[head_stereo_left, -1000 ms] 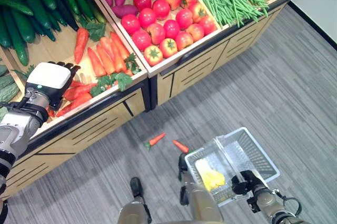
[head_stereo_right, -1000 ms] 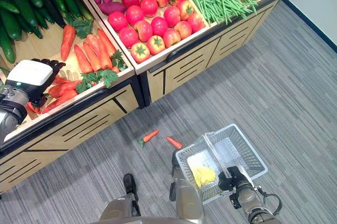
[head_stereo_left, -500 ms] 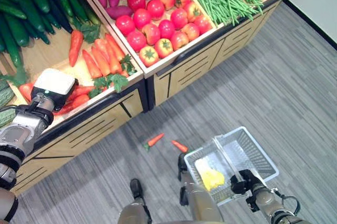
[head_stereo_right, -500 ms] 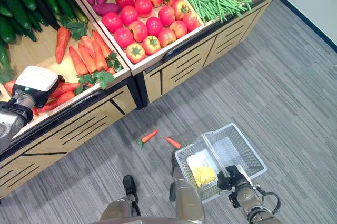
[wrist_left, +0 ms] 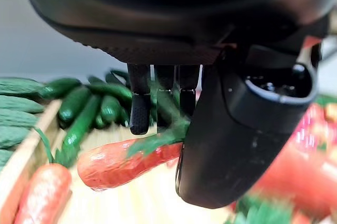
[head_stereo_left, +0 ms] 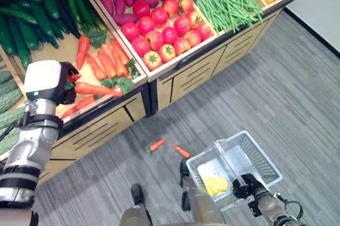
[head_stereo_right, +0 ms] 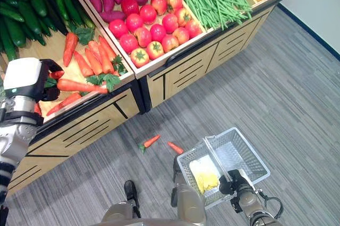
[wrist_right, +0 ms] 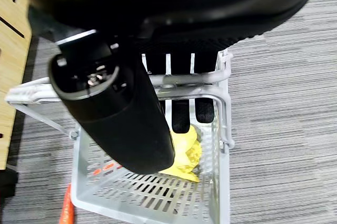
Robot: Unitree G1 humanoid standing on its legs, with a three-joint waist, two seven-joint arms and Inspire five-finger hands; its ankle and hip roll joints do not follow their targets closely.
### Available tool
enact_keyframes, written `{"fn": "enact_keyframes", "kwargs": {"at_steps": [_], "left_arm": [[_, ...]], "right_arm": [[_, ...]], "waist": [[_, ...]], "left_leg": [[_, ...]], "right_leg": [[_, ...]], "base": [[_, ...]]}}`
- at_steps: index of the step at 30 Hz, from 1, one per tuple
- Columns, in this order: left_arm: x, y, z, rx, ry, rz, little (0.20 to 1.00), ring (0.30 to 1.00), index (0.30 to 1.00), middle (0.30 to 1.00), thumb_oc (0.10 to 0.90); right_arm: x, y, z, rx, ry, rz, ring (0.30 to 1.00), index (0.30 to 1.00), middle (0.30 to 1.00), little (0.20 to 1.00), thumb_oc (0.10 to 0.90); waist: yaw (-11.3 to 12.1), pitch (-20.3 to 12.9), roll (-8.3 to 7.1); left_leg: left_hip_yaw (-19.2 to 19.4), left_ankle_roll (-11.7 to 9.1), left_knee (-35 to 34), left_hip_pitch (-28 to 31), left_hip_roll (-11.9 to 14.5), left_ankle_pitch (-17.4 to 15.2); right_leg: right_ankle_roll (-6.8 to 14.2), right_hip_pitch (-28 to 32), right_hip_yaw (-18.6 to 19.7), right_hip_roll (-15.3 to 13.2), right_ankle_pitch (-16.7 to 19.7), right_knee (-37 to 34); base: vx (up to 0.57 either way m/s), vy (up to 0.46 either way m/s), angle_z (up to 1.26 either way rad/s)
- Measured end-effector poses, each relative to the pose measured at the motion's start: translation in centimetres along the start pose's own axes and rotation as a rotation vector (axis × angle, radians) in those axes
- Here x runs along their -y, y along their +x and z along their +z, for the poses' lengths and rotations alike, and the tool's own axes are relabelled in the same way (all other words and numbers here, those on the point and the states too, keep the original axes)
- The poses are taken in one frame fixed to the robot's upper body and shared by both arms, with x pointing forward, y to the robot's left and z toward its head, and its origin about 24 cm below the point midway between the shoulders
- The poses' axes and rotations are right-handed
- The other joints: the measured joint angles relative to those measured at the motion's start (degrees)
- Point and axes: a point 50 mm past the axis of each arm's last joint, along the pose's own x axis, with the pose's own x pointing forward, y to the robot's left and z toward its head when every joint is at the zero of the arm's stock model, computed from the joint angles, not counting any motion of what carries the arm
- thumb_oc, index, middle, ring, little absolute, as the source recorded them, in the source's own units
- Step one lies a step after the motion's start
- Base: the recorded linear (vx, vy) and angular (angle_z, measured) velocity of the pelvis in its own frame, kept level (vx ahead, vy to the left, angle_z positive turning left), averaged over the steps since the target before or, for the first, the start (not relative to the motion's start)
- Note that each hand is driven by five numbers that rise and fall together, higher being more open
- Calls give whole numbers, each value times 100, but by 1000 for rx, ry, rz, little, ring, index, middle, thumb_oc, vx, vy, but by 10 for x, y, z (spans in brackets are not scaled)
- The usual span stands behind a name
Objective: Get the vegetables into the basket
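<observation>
Left hand [head_stereo_left: 49,81] now raised off the shelf, fingers curled round a carrot [head_stereo_left: 98,89], right hand [head_stereo_right: 237,182] gripping the basket [head_stereo_right: 248,154] handle.

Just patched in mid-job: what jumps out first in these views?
The left hand is lifted over the carrot bin, shut on a carrot. Two carrots on the floor lie near the grey basket, which the right hand grips by its handle, something yellow inside.
</observation>
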Motion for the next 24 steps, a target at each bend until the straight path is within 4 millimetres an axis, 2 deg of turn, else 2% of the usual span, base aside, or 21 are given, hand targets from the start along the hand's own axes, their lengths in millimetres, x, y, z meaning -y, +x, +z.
{"fn": "enact_keyframes", "kwargs": {"at_steps": [1, 3, 7, 8, 10, 11, 13, 15, 18, 22, 24], "left_arm": [[1, -4, -6, -5, 28, -22, 300, 300, 300, 300, 400], [-8, -3, -10, 23, 76, -22, 300, 300, 300, 300, 400], [-8, -7, -1, 83, 59, -26, 300, 300, 300, 300, 400], [-4, -10, 5, 72, -26, 0, 300, 300, 300, 300, 400], [20, -27, 14, -29, -278, 11, 300, 300, 300, 300, 400], [28, -35, 13, -55, -313, -18, 300, 300, 300, 300, 400], [27, -35, 8, -74, -324, -26, 300, 300, 300, 300, 400], [16, -30, 6, -46, -305, -6, 300, 300, 300, 300, 400], [14, -39, 13, -3, -348, -29, 300, 300, 300, 300, 400], [16, -39, 14, 0, -349, -54, 300, 300, 300, 300, 400], [21, -42, 20, -6, -426, -55, 300, 300, 300, 300, 400]], "right_arm": [[-3, -3, -9, -23, -2, 7, 300, 300, 300, 300, 400], [-5, -6, -20, -51, 5, 12, 300, 300, 300, 300, 400], [-5, -7, -22, -57, 10, 10, 300, 300, 300, 300, 400], [-5, -7, -21, -56, 14, 9, 300, 300, 300, 300, 400], [-10, -6, -18, -51, 35, 14, 300, 300, 300, 300, 400], [-11, -6, -18, -49, 36, 17, 300, 300, 300, 300, 400], [-11, -7, -21, -61, 29, 17, 300, 300, 300, 300, 400], [-12, -8, -24, -68, 30, 19, 300, 300, 300, 300, 400], [-13, -10, -28, -69, 40, 20, 300, 300, 300, 300, 400], [-13, -12, -35, -95, 39, 21, 300, 300, 300, 300, 400], [-14, -14, -39, -106, 43, 21, 300, 300, 300, 300, 400]], "waist": [[23, -145, 24], [76, -193, 13], [58, -207, -4], [56, -213, -4], [33, -224, -11], [32, -234, -27], [40, -236, -33], [42, -241, -28], [51, -248, -11], [46, -378, 148], [47, -441, 221]], "left_leg": [[3, -1, -4, -1, 0, 0], [-23, 12, -22, -14, -1, 10], [-40, 24, 0, -46, -8, 19], [-34, 24, 1, -26, 4, 12], [-13, 21, 1, 91, 2, -30], [20, 16, 0, 126, 4, -48], [30, 17, -1, 182, 2, -56], [32, 17, -25, 221, 9, -65], [82, 36, -2, 335, -9, -85], [89, 40, -18, 412, -18, -103], [107, 48, -19, 446, -65, -109]], "right_leg": [[64, 0, 6, -5, -51, -1], [64, 1, -17, -44, -53, -3], [71, -23, -25, -40, -43, -2], [67, -5, -26, -31, -40, -1], [60, 98, -13, -5, -35, -1], [64, 114, 17, 2, -41, -2], [90, 169, 26, 2, -69, -3], [107, 204, 26, -21, -124, -5], [81, 288, 67, -23, -95, -4], [110, 371, 81, -29, -117, -4], [119, 389, 110, -38, -112, -4]], "base": [[0, 0, 0], [8, -1, 7], [13, 0, 1], [62, 9, -3], [44, 12, -9], [46, 10, -9], [52, 9, -4], [54, 16, -1], [54, 26, -6], [15, 22, -2], [3, 17, -2]]}}
